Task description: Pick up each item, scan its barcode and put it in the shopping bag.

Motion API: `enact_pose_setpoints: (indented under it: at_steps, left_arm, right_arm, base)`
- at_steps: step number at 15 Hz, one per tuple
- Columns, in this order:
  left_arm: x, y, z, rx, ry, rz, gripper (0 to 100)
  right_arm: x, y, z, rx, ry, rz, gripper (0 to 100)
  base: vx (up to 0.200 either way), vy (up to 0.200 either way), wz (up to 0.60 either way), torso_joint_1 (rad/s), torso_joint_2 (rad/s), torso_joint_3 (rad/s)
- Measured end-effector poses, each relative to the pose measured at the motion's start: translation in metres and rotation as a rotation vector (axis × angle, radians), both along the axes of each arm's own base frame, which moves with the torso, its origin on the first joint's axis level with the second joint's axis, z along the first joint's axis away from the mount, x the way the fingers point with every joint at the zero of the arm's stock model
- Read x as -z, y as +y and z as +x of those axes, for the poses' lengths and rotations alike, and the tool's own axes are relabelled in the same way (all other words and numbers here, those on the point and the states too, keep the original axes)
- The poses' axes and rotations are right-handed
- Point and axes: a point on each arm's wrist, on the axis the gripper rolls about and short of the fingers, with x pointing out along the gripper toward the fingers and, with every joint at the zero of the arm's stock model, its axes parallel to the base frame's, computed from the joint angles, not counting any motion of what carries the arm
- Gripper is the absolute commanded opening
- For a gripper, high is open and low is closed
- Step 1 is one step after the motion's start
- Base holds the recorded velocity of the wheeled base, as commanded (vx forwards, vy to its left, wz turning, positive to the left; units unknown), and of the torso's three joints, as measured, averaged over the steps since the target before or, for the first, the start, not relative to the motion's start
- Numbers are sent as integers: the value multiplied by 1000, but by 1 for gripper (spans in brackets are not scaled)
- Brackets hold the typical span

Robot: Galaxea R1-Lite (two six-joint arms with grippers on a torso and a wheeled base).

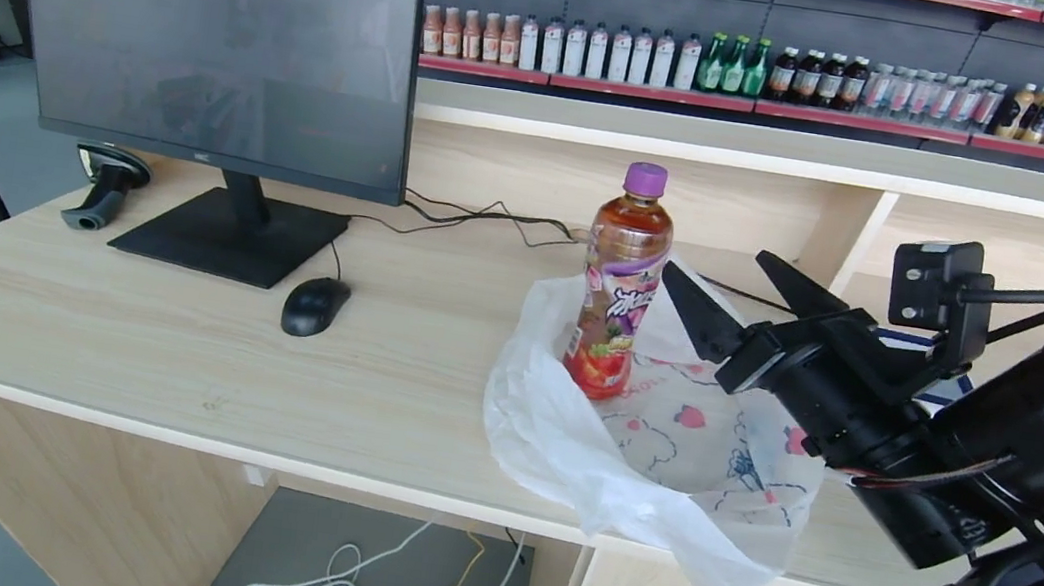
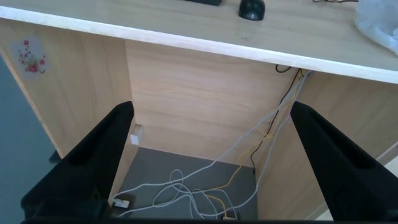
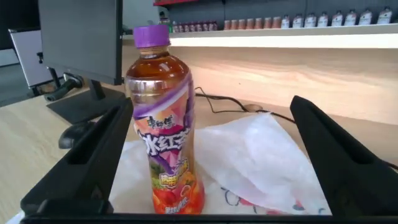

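Head view: a bottle [image 1: 622,281] stands upright on the flattened bag [image 1: 664,443] on the counter [image 1: 173,338]. My right gripper [image 1: 714,260], spread open, sits just beside the bottle on my right. The scanner [image 1: 104,190] is well apart, at far left.

Left wrist view: my left gripper [image 2: 211,107], spread wide, hangs below the counter's edge.

Right wrist view: the bottle looms near, off-centre toward one finger [image 3: 93,155]. Whether it is already between the fingers is hard to say. I judge the retreat comes next: keep the fingers open, move away, leave the bottle in the bag.
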Motion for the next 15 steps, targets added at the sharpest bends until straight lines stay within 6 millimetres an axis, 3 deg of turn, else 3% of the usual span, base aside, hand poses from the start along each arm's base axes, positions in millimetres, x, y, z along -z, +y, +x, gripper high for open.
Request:
enact_pose_setpoints:
  at_steps: [7, 15]
  left_arm:
    - [0, 0, 0, -2, 2, -2, 100]
    - [0, 0, 0, -3, 3, -4, 100]
  right_arm:
    - [1, -4, -2, 10, 5, -2, 100]
    - [0, -3, -1, 6, 3, -3, 100]
  base:
    - [0, 0, -514, 4, 2, 4]
    - [0, -200, 0, 4, 2, 3]
